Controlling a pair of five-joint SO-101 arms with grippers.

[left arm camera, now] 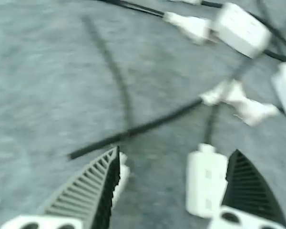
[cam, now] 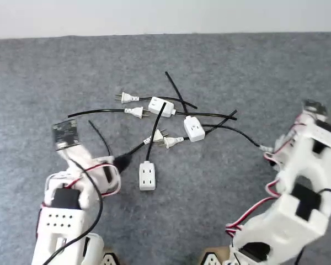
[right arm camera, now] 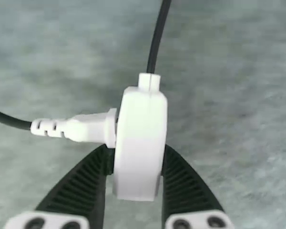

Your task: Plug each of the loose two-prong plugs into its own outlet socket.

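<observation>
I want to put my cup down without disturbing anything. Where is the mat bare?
Bare: the far strip of mat between the cords and the mat's far edge, and the near patch between the left arm and the right arm, on the near side of the lone socket. Crowded: the middle, with plugs, sockets and crossing cords; one cord runs to the right arm.

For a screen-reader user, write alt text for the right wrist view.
The right gripper clamps a white outlet socket between its two black fingers, seen against a grey table surface. A white two-prong plug sits pushed into one face of the socket, its black cord trailing away, and a second black cord leaves the socket's far end.
</observation>
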